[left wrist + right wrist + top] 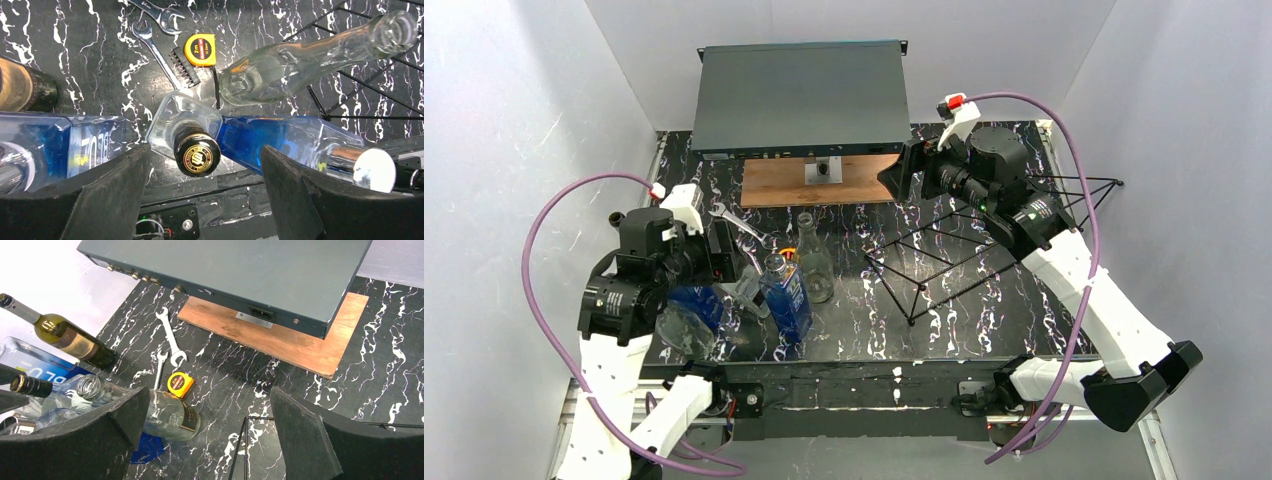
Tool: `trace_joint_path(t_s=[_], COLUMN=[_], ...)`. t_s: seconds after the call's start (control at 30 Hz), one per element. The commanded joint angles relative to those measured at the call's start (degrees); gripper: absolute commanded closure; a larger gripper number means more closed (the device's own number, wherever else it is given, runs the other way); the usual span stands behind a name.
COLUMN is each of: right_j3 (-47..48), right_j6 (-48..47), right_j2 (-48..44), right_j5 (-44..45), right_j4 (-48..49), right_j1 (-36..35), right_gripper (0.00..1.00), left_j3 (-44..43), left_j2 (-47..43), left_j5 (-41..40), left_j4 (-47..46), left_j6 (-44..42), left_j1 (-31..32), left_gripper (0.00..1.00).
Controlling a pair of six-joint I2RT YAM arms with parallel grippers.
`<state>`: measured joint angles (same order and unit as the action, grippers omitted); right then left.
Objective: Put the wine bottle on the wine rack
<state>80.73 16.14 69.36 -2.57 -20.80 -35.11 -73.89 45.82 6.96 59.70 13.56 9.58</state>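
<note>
The wine bottle is dark green with a gold label and stands at the far left of the table; the left wrist view shows only its labelled body, and my left arm hides it in the top view. The wine rack, a black wire frame of triangles, stands empty right of centre; its wires also show in the left wrist view and the right wrist view. My left gripper is open and empty above a clear bottle with a black and gold cap. My right gripper is open and empty, up behind the rack.
Two blue bottles and a clear round bottle stand around the capped one. Two wrenches and a yellow tape measure lie behind them. A grey box sits on a wooden board at the back.
</note>
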Motion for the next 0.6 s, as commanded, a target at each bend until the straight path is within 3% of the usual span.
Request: trace_joint_path(t_s=[0.0, 0.1, 0.57], right_j3=[-0.4, -0.8, -1.4], right_j6=[-1.0, -1.0, -0.4], right_j2=[-0.6, -0.6, 0.4], right_j5=[-0.8, -0.7, -1.5], right_j4=[3.1, 3.3, 3.7], right_j1=[0.0, 0.0, 0.0], right_gripper=[0.00, 0.00, 0.00], left_j3=[2.4, 3.5, 5.6], left_j2=[0.5, 0.9, 2.2], left_j5=[0.3, -0.4, -2.0], left_j4=[-1.2, -1.3, -1.6], left_j6=[-1.1, -1.4, -1.6], left_j1=[0.2, 0.2, 0.3], left_gripper=[0.24, 0.30, 0.41])
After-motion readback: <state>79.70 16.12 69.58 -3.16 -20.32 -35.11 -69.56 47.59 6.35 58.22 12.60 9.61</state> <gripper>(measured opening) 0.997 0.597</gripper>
